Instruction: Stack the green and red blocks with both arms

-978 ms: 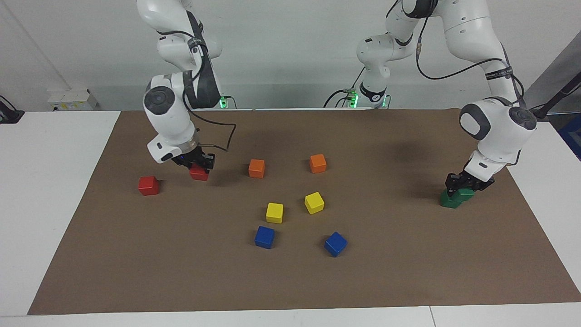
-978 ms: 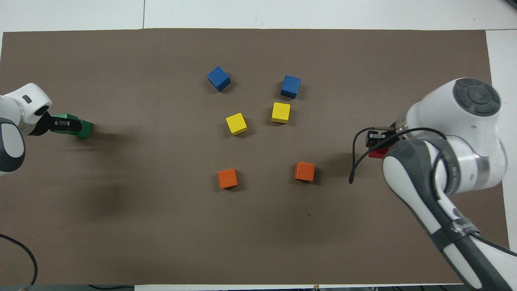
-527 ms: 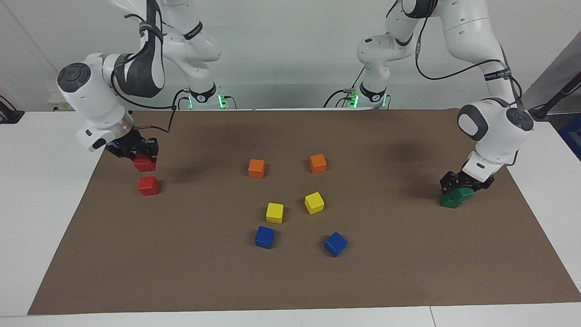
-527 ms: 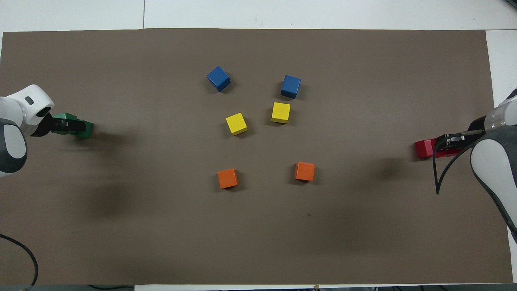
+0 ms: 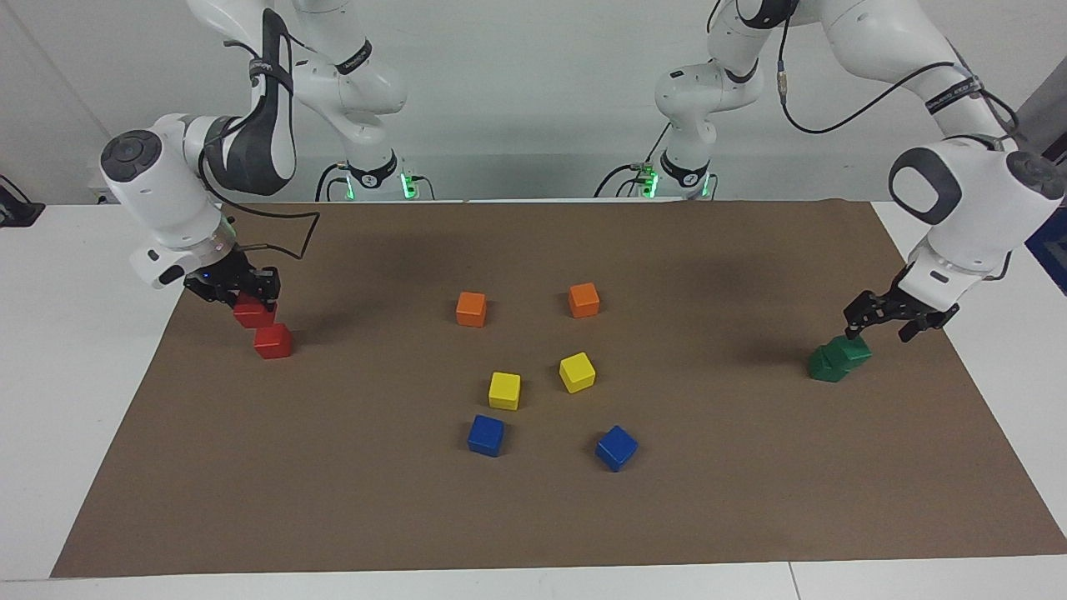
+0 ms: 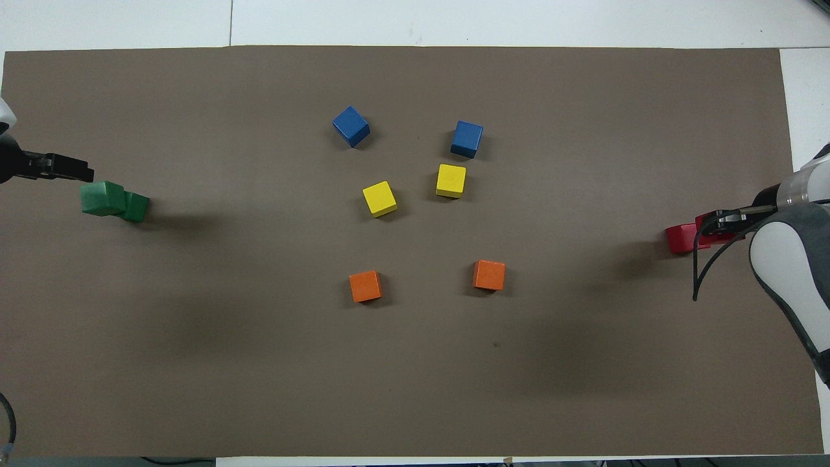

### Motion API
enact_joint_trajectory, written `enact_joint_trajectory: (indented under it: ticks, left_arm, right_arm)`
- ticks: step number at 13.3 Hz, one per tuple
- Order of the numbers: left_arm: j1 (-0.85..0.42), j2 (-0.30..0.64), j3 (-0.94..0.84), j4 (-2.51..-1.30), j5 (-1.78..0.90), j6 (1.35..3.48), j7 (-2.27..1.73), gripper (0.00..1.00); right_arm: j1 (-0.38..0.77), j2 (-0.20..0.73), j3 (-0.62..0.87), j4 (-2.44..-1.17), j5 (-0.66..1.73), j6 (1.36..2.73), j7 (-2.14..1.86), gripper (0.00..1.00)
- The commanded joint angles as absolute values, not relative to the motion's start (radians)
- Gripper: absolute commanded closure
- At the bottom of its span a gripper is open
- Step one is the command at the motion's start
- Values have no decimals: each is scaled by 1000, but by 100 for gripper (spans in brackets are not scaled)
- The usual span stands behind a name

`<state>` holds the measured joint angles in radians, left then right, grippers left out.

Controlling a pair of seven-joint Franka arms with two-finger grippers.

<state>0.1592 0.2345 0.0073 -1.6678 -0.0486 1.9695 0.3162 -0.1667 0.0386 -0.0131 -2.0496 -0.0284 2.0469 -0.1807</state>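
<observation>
Two green blocks stand stacked near the left arm's end of the mat: the upper green block (image 5: pixel 853 350) (image 6: pixel 102 198) sits twisted and offset on the lower green block (image 5: pixel 825 367) (image 6: pixel 137 207). My left gripper (image 5: pixel 882 327) (image 6: pixel 81 172) hangs open just above the stack, touching nothing. Near the right arm's end, my right gripper (image 5: pixel 242 290) (image 6: pixel 721 224) is shut on a red block (image 5: pixel 252 313) (image 6: pixel 713 237). That block hangs right over the second red block (image 5: pixel 273 342) (image 6: pixel 677 239) on the mat; I cannot tell whether they touch.
In the middle of the brown mat (image 5: pixel 750 467) lie two orange cubes (image 5: pixel 471 308) (image 5: pixel 583 300), two yellow cubes (image 5: pixel 504 390) (image 5: pixel 577 372) and two blue cubes (image 5: pixel 486 435) (image 5: pixel 616 447). White table borders the mat.
My left gripper opened and rose off the upper green block, leaving it on the lower one. My right gripper carried its red block to the right arm's end and raised it over the other red block.
</observation>
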Motion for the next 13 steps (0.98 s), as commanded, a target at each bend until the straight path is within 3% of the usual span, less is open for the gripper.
enact_joint_trajectory:
  ticks: [1,4,8,13]
  left_arm:
    - [123,200,6,-1605,-51,1859,238,0]
    - [91,134,-3,-1609,-48,1809,-30,0]
    - [72,51,-18,-1609,-49,1677,-49,0]
    - [52,31,-20,-1603,-48,1597,-51,0]
  right_arm:
    - [-193,51,2,-2065,-40,2089,-199,100]
    - [-195,54,2,-2098,-40,2146,-204,100]
    - [-199,69,2,-2100,-40,2164,-213,100]
    - [-210,66,2,-2131,-40,2195,-279,100]
